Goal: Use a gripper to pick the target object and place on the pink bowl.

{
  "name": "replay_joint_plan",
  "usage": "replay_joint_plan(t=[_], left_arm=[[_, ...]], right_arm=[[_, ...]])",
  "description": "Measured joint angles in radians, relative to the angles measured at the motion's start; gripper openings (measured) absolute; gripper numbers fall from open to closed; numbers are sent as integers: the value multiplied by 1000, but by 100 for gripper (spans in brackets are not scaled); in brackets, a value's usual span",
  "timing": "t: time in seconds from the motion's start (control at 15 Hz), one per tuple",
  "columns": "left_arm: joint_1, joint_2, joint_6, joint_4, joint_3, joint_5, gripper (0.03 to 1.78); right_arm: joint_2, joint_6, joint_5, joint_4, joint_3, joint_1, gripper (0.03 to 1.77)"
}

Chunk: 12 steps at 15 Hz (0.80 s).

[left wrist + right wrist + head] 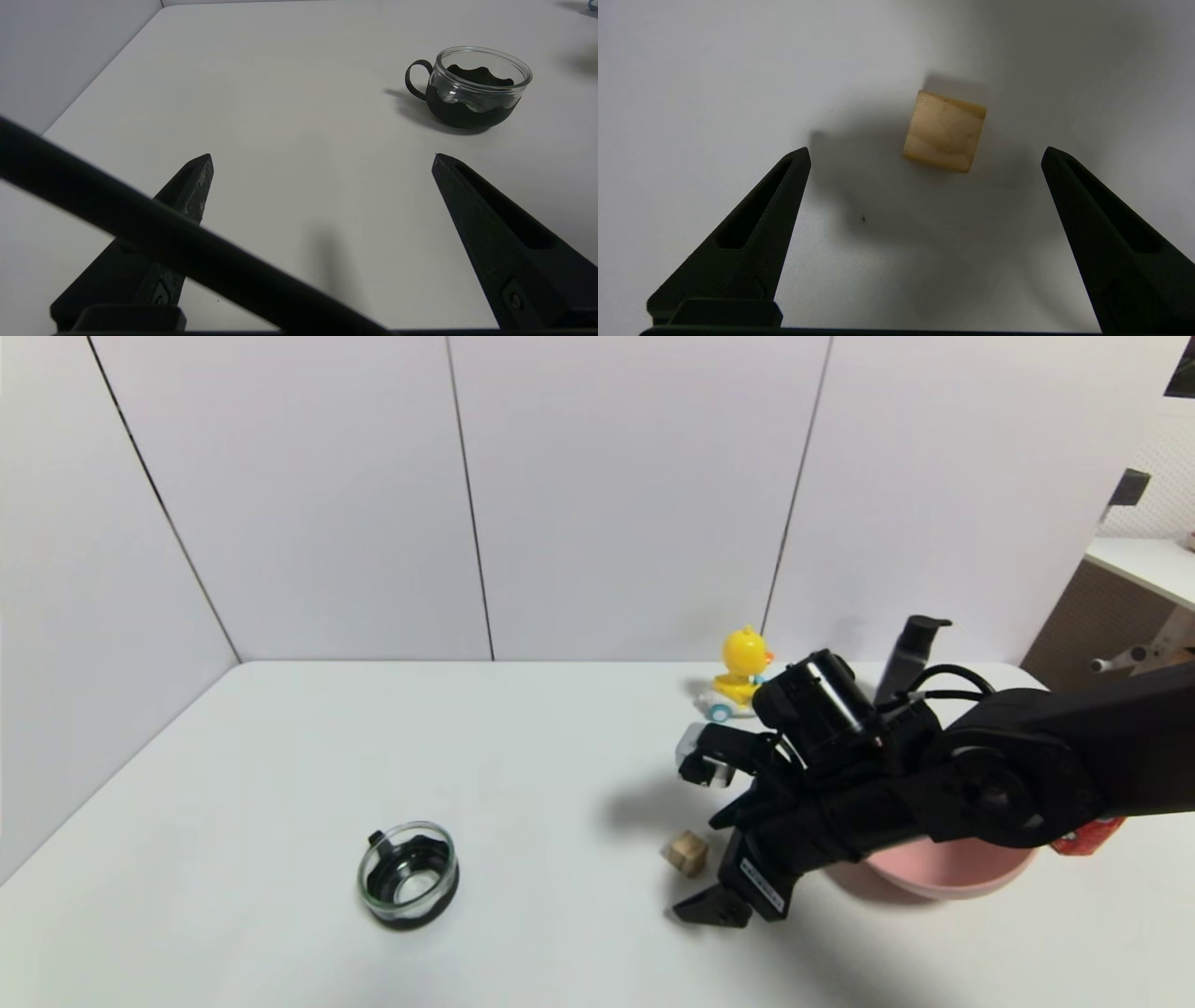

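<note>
The target object, a small tan wooden cube (688,852) (944,130), lies on the white table just left of the pink bowl (943,875). My right arm reaches in from the right and hides much of the bowl. The right gripper (700,837) (925,149) hovers open above the cube. In the right wrist view the cube sits on the table just beyond the gap between the two black fingertips, touching neither. The left gripper (322,156) is open and holds nothing, low over bare table near the glass cup.
A glass-and-black cup (408,875) (479,88) stands at the front left. A yellow duck toy (742,674) and a black bottle (910,658) are at the back right. A red carton (1088,835) peeks out to the right of the bowl.
</note>
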Motion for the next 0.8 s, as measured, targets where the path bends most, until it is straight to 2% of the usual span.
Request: replay_joint_plan(t=[0.8], left_arm=[[0, 0, 0, 0, 0, 0, 169]], right_arm=[[46, 2, 2, 5, -71, -18, 171]])
